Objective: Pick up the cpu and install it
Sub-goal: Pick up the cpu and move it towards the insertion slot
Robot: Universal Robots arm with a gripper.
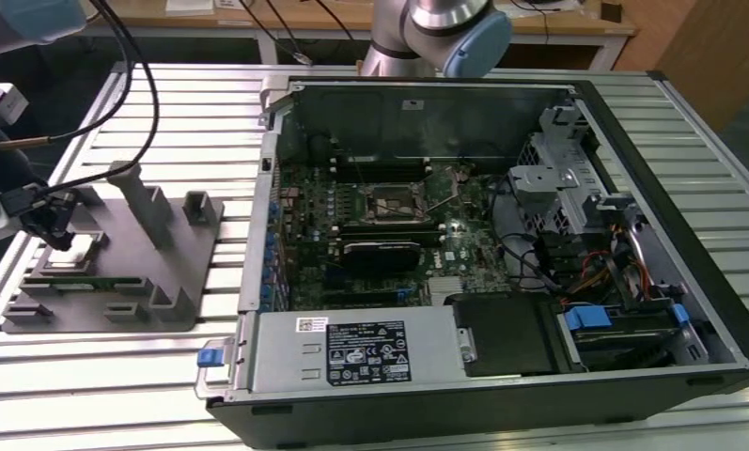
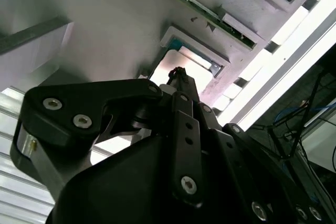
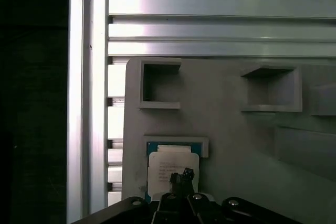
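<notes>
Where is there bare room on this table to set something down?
Bare table slats lie at the exterior view's lower left, bordered by the fixture tray and computer case, and beyond the tray's far edge. Crowded: the tray around the gripper and cpu, and inside the case.

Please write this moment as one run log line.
gripper: at silvery flat square cpu | cpu: in pocket of grey plastic fixture tray | installed: no

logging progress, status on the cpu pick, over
Gripper right over cpu, contact unclear. Cpu lying in grey fixture tray pocket. Nothing in the way.
</notes>
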